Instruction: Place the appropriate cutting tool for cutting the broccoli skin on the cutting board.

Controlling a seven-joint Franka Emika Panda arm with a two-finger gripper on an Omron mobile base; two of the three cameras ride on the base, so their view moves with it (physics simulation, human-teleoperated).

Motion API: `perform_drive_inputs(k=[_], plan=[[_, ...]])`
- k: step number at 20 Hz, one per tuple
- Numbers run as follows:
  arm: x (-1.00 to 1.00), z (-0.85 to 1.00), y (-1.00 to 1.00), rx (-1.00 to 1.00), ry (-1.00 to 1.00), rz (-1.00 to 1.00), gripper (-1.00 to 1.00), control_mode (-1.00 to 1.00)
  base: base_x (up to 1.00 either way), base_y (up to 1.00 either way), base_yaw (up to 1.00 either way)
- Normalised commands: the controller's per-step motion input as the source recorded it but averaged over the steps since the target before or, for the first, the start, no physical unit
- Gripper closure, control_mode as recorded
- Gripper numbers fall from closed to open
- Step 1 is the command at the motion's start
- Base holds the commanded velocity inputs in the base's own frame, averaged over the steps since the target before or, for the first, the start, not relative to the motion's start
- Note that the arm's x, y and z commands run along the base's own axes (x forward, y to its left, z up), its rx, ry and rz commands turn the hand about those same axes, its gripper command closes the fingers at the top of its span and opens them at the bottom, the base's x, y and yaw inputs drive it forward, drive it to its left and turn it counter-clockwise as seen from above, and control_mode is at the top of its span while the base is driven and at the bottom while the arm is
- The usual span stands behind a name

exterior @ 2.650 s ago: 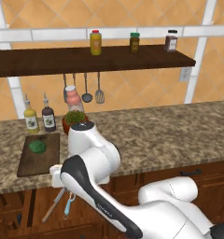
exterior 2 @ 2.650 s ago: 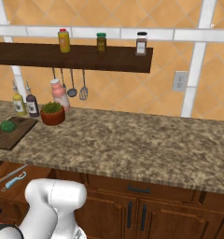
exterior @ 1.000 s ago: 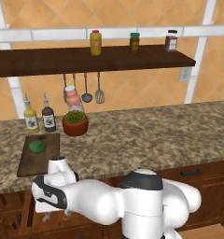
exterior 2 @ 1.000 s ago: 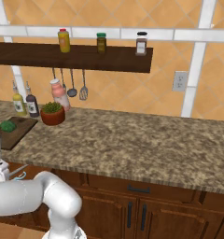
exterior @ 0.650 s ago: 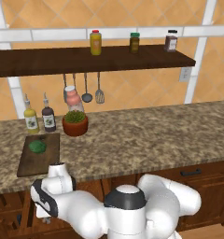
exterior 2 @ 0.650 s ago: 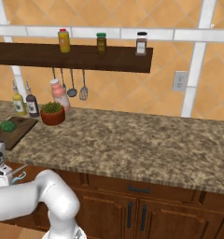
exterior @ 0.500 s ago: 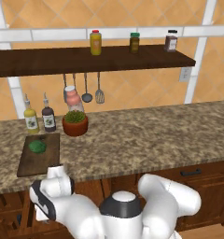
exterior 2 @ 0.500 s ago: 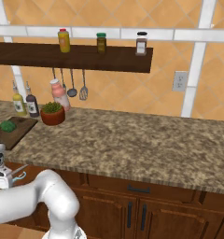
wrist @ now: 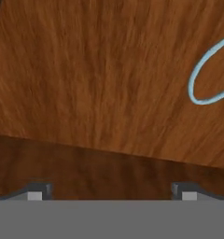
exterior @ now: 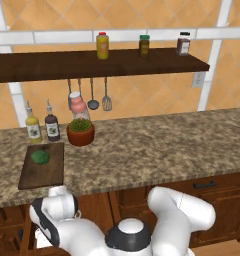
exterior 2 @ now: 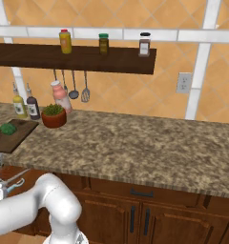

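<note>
The tabletop (exterior: 157, 150) carries the board (exterior: 42, 165) at its left end, with the broccoli (exterior: 40, 157) on the board's far part and no tool beside it, so the placing is not yet done. The arm bends down below the tabletop's front edge at the left, into an open drawer (wrist: 86, 84). In the hand view the gripper (wrist: 112, 192) looks at the drawer's wooden floor, fingers (wrist: 37, 192) spread wide with nothing between them. At the right edge of that view lies the peeler (wrist: 205, 77), its pale blue loop alone visible. The knife cannot be made out there, but the right base view still shows its thin blade in the drawer beside the gripper. Judged so, grasping and carrying the knife remain.
</note>
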Motion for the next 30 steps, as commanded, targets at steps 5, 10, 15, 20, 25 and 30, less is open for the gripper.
perform_drive_inputs(k=[5,10,15,20,25,30], plan=[[-0.64,0.35,0.0,0.0,0.33,0.0,-1.0,-1.0,0.0,0.0,0.0],[-0.77,0.5,0.0,0.0,0.3,0.0,-1.0,-1.0,0.0,0.0,0.0],[-0.77,0.46,0.0,0.0,0.24,0.0,-1.0,-1.0,0.0,0.0,0.0],[-0.11,0.46,0.02,0.0,-0.01,-0.01,-1.0,-1.0,0.0,0.0,0.0],[0.55,0.33,0.14,0.0,-0.17,-0.02,-1.0,-1.0,0.0,0.0,0.0],[0.5,0.05,0.05,-0.01,-0.25,-0.09,-1.0,-1.0,0.0,0.0,0.0]])
